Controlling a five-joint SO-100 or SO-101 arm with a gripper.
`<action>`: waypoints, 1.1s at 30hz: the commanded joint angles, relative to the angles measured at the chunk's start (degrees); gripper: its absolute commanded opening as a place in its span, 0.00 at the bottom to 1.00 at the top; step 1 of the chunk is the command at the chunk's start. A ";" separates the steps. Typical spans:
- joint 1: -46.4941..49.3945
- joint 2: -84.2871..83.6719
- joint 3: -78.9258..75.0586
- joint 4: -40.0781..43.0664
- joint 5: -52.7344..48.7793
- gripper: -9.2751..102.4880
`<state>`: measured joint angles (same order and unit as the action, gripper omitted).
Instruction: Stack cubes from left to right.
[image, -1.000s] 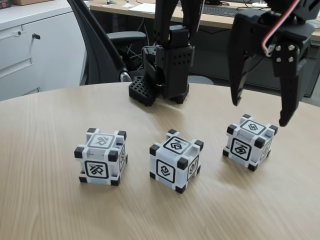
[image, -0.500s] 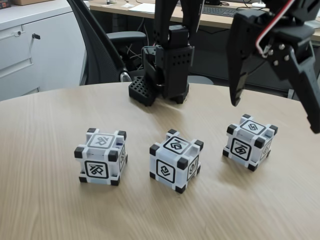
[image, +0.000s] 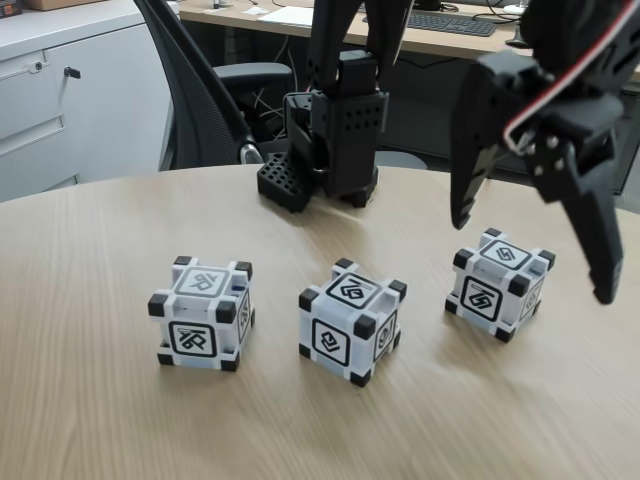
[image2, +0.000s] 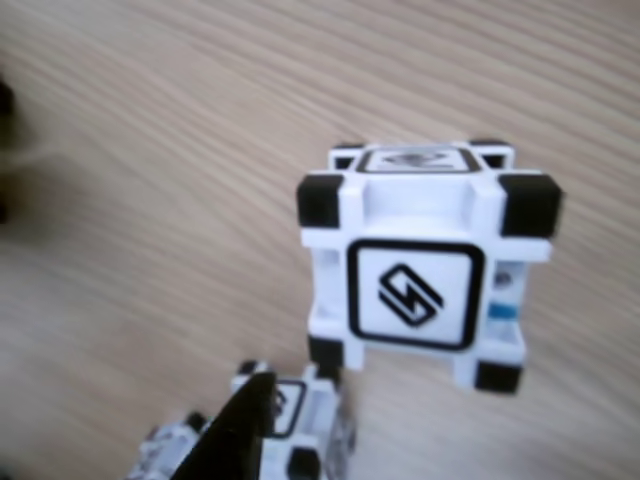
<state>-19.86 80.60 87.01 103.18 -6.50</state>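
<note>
Three grey-white cubes with black corners stand in a row on the wooden table in the fixed view: the left cube (image: 200, 316), the middle cube (image: 352, 320) and the right cube (image: 498, 284). My black gripper (image: 531, 260) hangs open just above the right cube, one finger behind its left side and the other out past its right side, touching nothing. The other view looks down on the right cube (image2: 425, 270) from close up, with the middle cube (image2: 290, 430) partly behind a black fingertip (image2: 238, 435) at the bottom edge.
The arm's black base (image: 335, 130) stands at the back of the table (image: 90, 420). Behind the table's curved far edge are an office chair (image: 195, 80), a white cabinet (image: 60, 90) and a desk with a keyboard (image: 455, 20).
The gripper has opened wider: its right finger swung outward. The gripper then tilted and dropped lower around the right cube. No cube has moved.
</note>
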 joint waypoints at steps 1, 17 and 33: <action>-0.26 -0.88 -0.35 -0.35 0.35 0.51; -9.67 -1.14 -0.26 -0.35 4.92 0.52; -8.79 -5.54 -0.26 -0.35 8.35 0.53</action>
<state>-29.18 75.50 87.01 103.18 1.49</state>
